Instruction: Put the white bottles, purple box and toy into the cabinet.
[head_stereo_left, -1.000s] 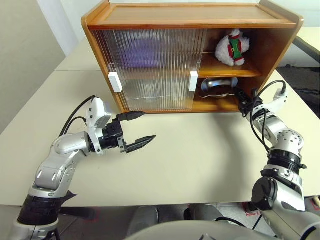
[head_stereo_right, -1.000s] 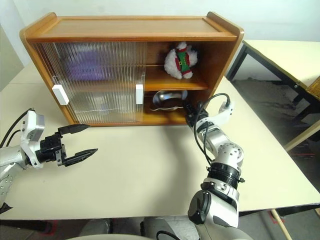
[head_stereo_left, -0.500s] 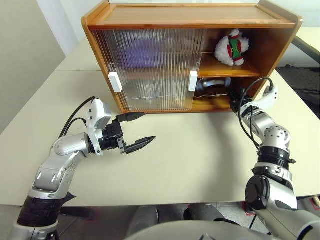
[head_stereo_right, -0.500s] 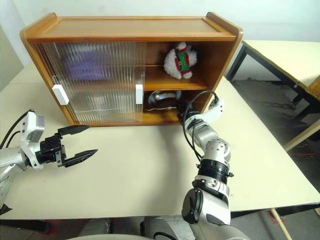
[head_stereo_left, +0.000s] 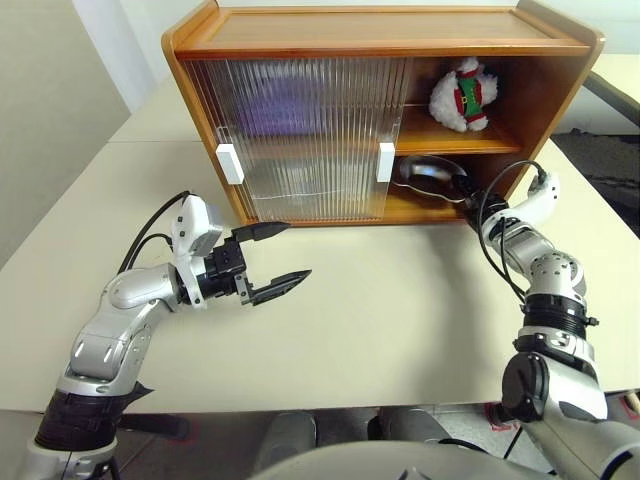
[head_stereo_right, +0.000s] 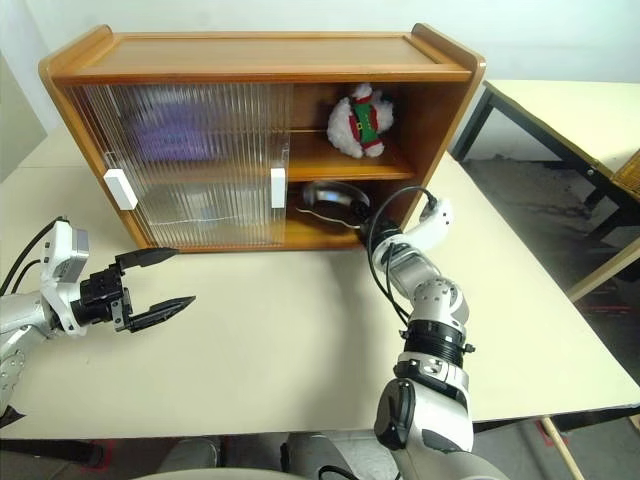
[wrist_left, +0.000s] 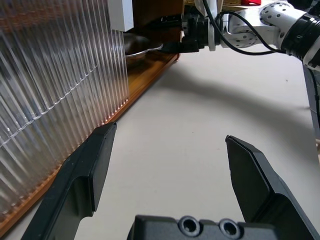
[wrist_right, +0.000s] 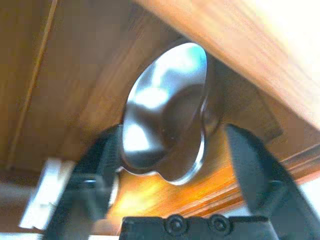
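While your left gripper (head_stereo_left: 276, 258) hovers over the smooth cream tabletop (head_stereo_left: 400, 300) with its black tapered fingers spread wide and empty, the plush toy (head_stereo_left: 463, 96) sits on the honey-wood cabinet (head_stereo_left: 380, 40) shelf – your right gripper (head_stereo_left: 468, 190) fingers gape around the shiny metal dish (wrist_right: 167, 130) below, not gripping it.

Metal dish (head_stereo_left: 432, 174) — lower cabinet shelf
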